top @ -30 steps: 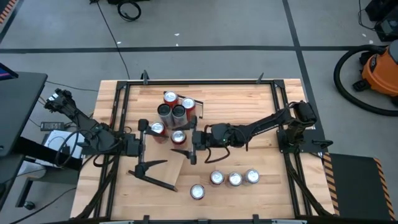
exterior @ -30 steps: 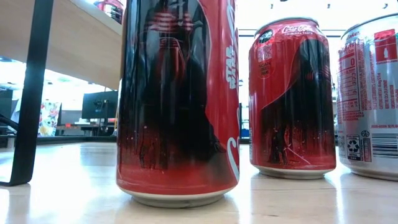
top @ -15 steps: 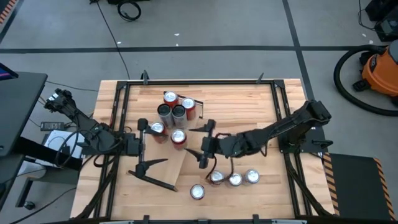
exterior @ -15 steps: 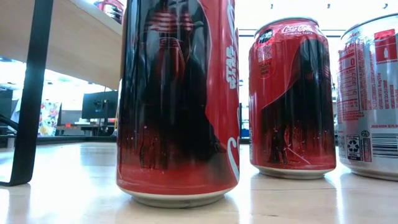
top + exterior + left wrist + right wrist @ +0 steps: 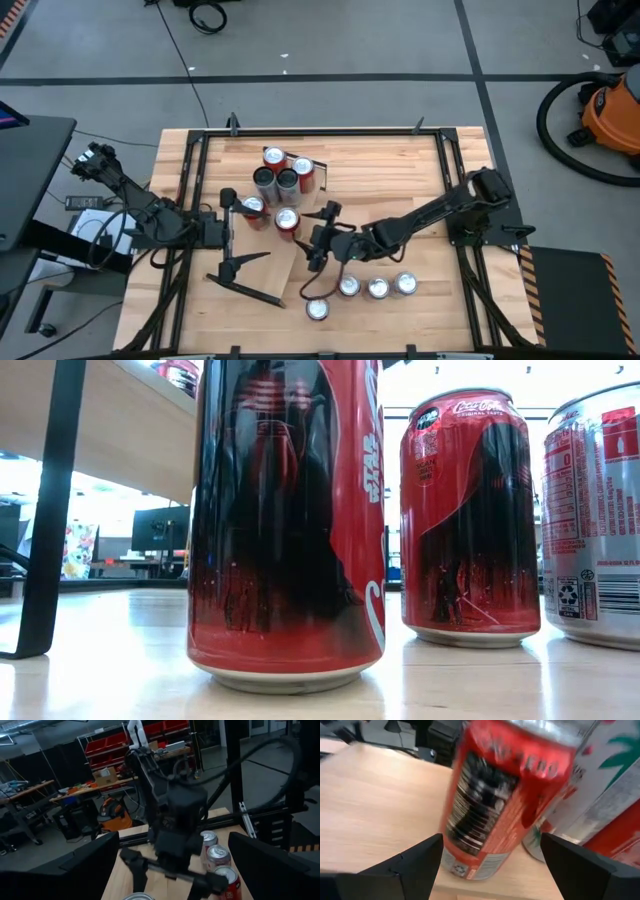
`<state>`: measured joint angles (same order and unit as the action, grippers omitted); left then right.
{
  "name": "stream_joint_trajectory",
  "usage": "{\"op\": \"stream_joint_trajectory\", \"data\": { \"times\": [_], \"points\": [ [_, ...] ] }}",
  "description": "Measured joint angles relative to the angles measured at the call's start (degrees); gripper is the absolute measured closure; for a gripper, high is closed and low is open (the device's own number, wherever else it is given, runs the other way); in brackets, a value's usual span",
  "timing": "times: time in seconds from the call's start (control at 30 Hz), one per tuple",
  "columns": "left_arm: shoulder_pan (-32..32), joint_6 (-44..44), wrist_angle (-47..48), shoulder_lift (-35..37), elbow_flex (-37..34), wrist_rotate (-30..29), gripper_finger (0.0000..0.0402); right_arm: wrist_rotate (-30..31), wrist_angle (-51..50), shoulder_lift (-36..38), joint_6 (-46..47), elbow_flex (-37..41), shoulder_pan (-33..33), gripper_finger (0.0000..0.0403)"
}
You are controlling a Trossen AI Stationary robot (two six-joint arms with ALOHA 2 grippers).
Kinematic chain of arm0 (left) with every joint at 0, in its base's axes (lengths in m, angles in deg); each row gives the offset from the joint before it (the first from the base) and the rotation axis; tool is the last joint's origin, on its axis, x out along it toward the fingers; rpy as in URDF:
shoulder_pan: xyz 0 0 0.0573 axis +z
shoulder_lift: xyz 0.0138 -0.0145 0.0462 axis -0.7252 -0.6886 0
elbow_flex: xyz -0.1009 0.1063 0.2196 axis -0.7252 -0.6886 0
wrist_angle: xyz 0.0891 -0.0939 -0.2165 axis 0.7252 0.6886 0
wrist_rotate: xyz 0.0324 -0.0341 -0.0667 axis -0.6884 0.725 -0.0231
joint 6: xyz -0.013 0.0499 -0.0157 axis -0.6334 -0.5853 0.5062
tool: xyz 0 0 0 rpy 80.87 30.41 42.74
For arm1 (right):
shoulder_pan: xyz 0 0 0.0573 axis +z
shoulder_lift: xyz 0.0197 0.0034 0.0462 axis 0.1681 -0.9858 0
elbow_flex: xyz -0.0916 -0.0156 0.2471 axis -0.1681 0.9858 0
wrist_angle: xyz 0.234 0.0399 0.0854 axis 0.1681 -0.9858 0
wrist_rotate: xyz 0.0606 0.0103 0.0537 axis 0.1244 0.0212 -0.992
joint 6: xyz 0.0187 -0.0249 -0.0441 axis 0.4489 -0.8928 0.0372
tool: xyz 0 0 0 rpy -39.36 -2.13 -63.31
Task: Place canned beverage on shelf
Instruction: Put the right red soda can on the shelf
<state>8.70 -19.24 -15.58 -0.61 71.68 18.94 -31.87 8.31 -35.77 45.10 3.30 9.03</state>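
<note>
Six upright red and silver drink cans (image 5: 286, 180) counted on the tilted pale wood plank shelf (image 5: 278, 262). Four more red and silver cans (image 5: 377, 288) just beside the right gripper (image 5: 316, 254), jaws spread wide, grasping nothing. Left gripper (image 5: 228, 232) likewise spread, empty.

Blurred red can (image 5: 492, 800), top cut off by frame edge

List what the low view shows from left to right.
Black shelf leg → big red-and-black can → smaller-looking red can → silver can cut off at the edge.
</note>
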Motion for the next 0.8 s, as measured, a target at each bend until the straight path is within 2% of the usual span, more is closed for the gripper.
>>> {"op": "stream_joint_trajectory", "data": {
  "times": [0.5,0.8],
  "points": [
    [0.0,0.1,0.9,0.0,0.0,-0.1,0.0015,-1.5,3.2,-0.6,-1.9,0.0,-1.3,0.0057],
    [0.0,0.3,1.1,0.0,0.0,-0.2,0.0015,-0.6,7.6,-0.1,-7.8,0.0,-1.0,0.0057]
  ]
}}
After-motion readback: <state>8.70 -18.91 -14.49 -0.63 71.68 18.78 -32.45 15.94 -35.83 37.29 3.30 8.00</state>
